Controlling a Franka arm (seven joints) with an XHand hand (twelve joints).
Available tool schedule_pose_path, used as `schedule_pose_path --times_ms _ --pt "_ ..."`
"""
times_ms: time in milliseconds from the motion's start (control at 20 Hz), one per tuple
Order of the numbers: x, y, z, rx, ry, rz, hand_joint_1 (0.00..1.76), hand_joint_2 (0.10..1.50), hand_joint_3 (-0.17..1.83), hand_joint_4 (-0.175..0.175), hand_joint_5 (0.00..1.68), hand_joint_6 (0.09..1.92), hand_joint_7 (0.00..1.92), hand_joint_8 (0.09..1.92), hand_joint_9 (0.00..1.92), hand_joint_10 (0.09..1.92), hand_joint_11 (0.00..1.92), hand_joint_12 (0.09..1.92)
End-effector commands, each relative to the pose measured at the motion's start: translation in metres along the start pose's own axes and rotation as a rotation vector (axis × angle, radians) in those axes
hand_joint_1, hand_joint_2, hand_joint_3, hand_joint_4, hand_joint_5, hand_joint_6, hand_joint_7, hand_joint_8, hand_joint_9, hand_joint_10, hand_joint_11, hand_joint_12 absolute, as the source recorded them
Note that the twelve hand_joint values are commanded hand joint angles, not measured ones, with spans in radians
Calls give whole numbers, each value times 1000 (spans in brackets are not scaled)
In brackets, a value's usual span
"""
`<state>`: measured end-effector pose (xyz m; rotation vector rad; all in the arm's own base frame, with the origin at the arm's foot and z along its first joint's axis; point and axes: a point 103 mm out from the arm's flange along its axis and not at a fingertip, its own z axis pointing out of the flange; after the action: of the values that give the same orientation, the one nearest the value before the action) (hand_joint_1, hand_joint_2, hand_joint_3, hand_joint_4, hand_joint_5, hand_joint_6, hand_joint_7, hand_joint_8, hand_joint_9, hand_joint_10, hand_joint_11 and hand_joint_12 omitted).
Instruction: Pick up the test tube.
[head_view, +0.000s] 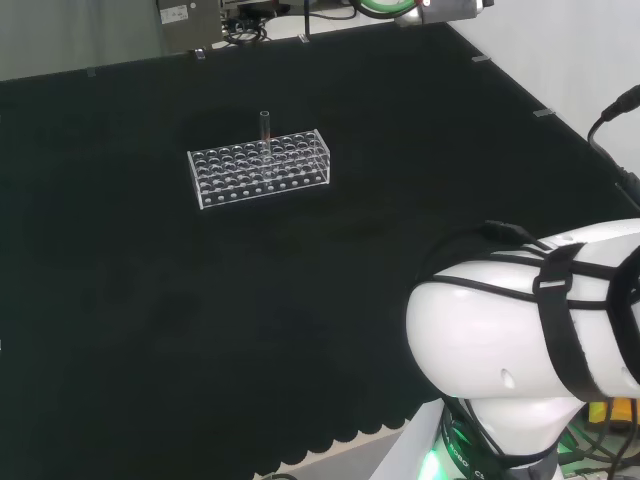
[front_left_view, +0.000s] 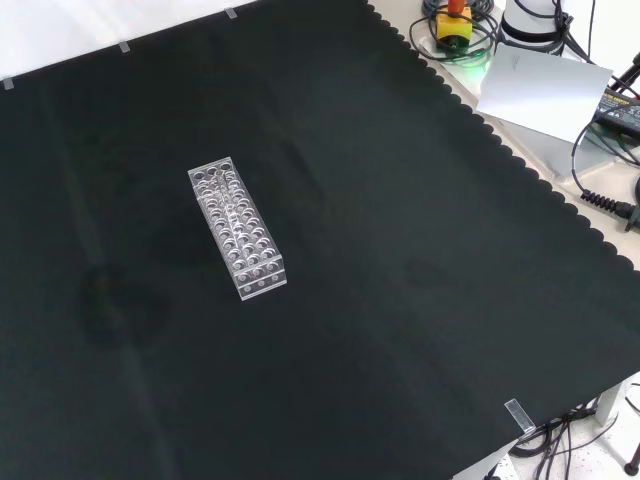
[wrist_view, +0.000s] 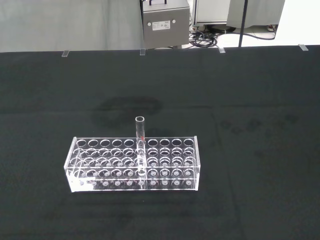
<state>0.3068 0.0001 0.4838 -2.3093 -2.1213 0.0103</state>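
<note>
A clear plastic test tube rack (head_view: 258, 168) with several rows of holes lies on the black cloth, left of the middle in the head view. One clear glass test tube (head_view: 265, 125) stands upright in it, about midway along the rack's length, its open top well above the rack. The wrist view looks at the rack (wrist_view: 132, 165) from some distance, with the tube (wrist_view: 140, 145) near the picture's middle. In the front view the rack (front_left_view: 237, 228) lies lengthwise, running away from the camera. The arm's white link (head_view: 520, 330) stands at the head view's lower right, far from the rack.
The cloth's scalloped edge (front_left_view: 520, 160) runs along the front view's right side. Beyond it lie cables, a yellow and red object (front_left_view: 455, 25) and a grey sheet (front_left_view: 545, 85). A grey box (wrist_view: 165, 22) stands behind the bench's far edge.
</note>
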Motion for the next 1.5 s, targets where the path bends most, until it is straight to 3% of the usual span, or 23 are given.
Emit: schedule_pose_path --times_ms 50,200,500,650,900,1150,1500 --pt "2 2 1 -6 -10 -3 559 793 455 -10 106 163 89 446 109 577 80 1384" --pt "8 8 1 -3 -15 -14 466 860 373 -12 31 87 8 333 11 498 8 1359" --pt "16 31 4 24 -11 -57 460 879 337 -12 27 87 0 341 0 500 0 1364" --pt "23 48 10 41 -6 -76 477 891 301 -15 48 87 0 433 0 561 0 1392" --pt "28 77 24 68 14 -85 515 908 252 -34 136 87 15 740 0 781 0 1497" --pt "28 102 40 105 23 -85 539 909 243 -50 203 87 73 815 3 925 0 1553" --pt "31 138 64 172 17 -86 566 908 244 -67 268 87 142 845 65 967 0 1599"
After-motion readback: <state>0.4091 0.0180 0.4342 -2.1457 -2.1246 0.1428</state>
